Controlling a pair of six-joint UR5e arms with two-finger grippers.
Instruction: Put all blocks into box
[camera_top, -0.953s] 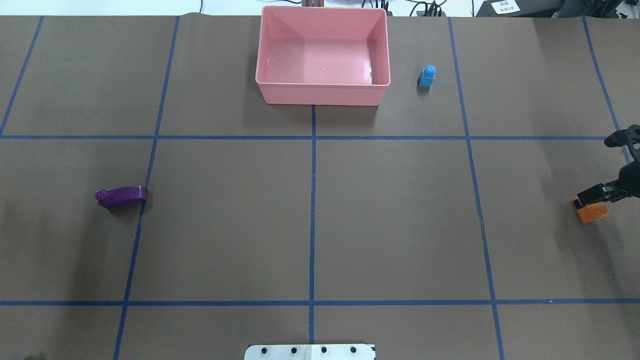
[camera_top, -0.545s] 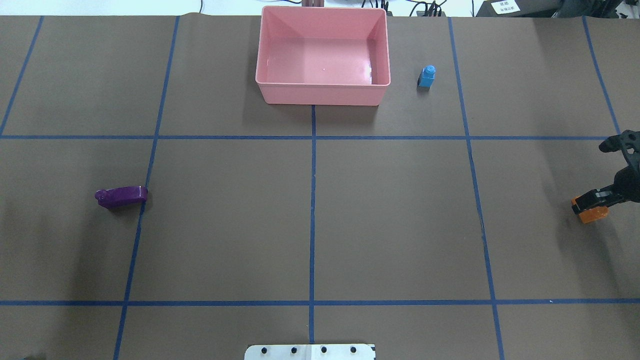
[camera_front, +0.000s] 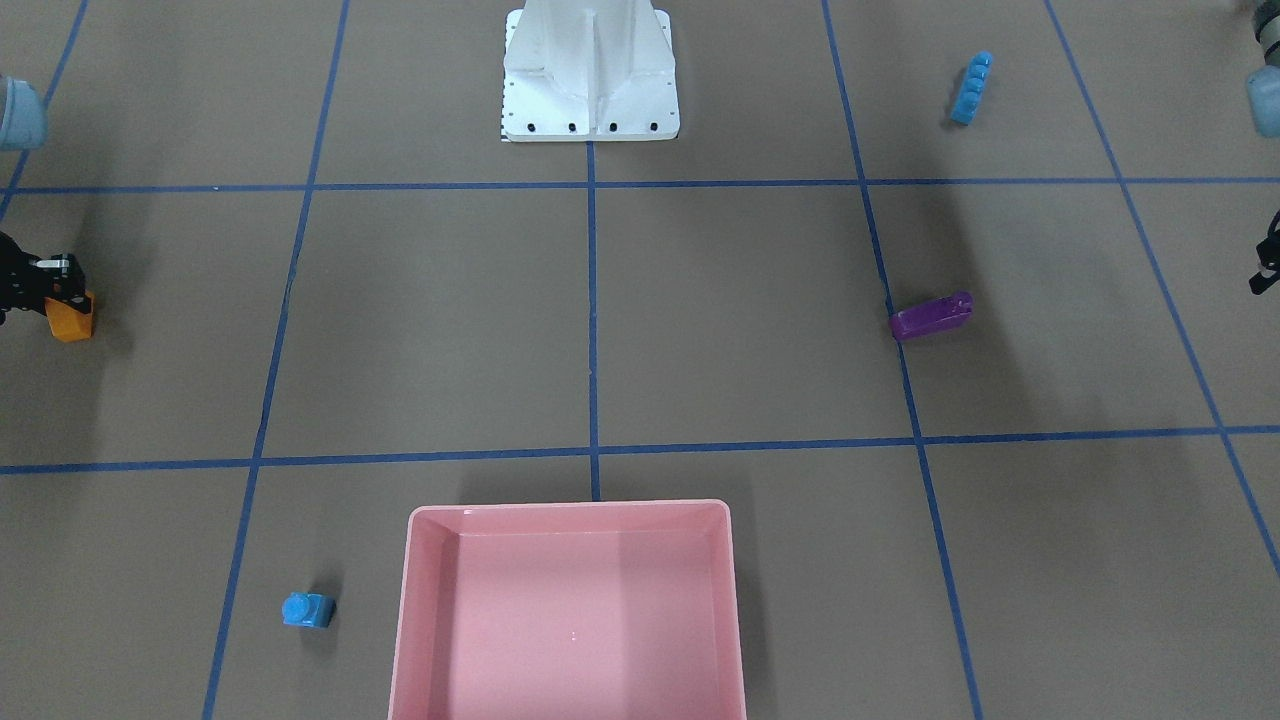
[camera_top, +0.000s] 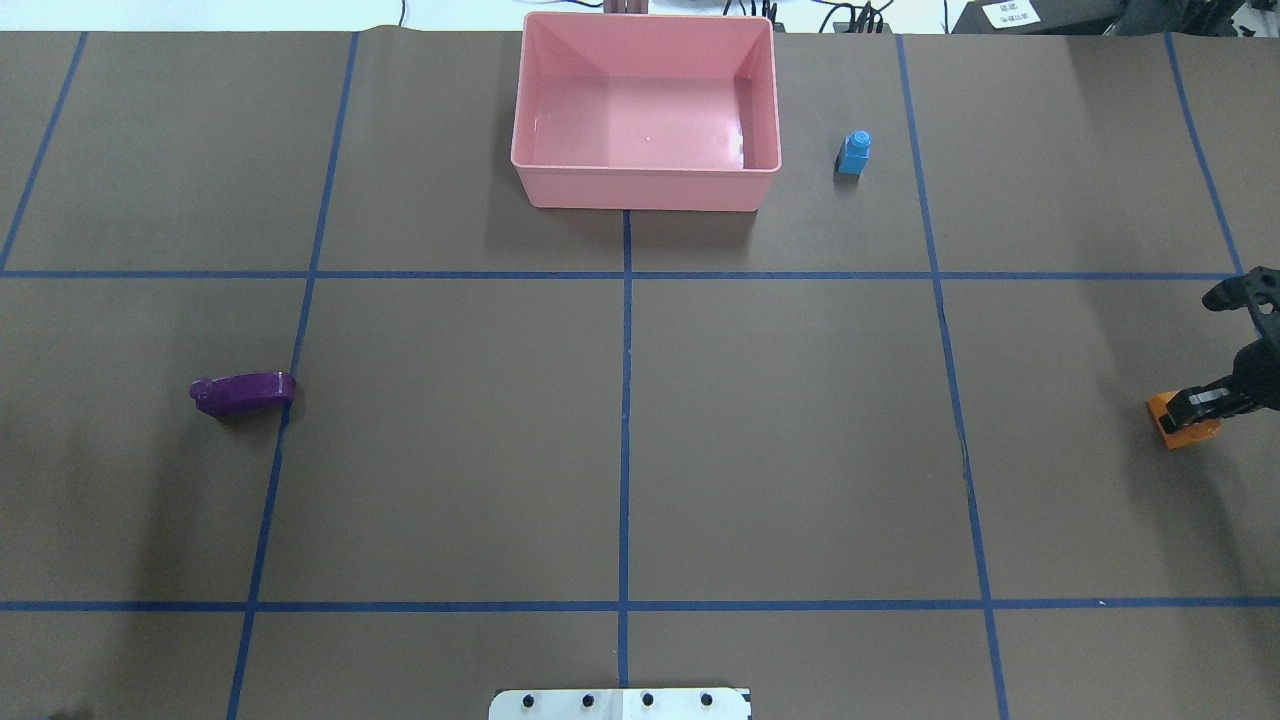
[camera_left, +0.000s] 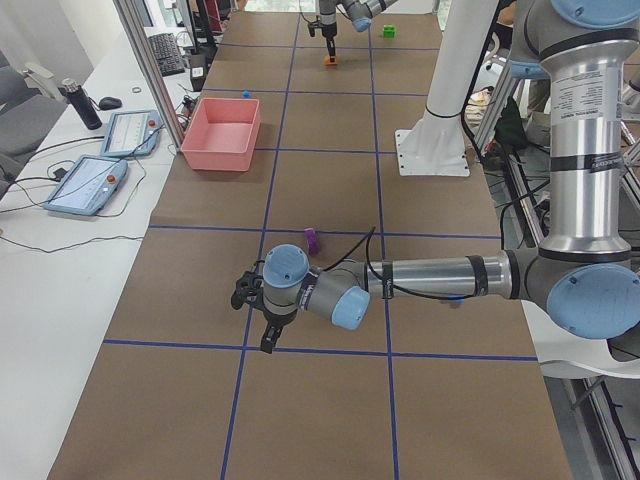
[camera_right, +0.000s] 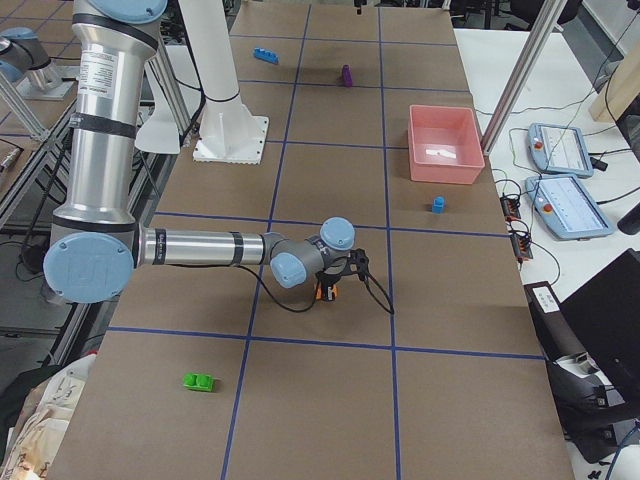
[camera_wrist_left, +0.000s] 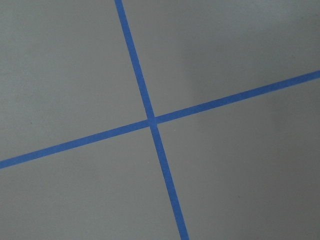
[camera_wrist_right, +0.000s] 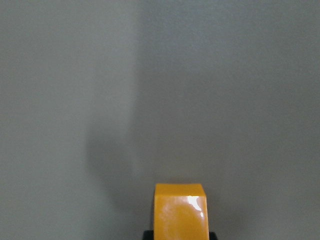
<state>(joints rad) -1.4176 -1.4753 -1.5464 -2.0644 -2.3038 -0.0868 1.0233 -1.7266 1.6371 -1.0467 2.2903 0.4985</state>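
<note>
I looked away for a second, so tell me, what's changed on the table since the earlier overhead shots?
The right gripper slid slightly toward the robot and now straddles the orange wedge, apparently shut on it. The wedge has barely shifted. The purple sloped piece, small blue cube and pink box stayed put.

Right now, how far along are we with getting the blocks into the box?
Nothing is done: the pink box is empty. In hand: the right pincer is shut on the orange wedge. Left to go: small blue cube, purple sloped piece, long blue bar, green brick.
</note>
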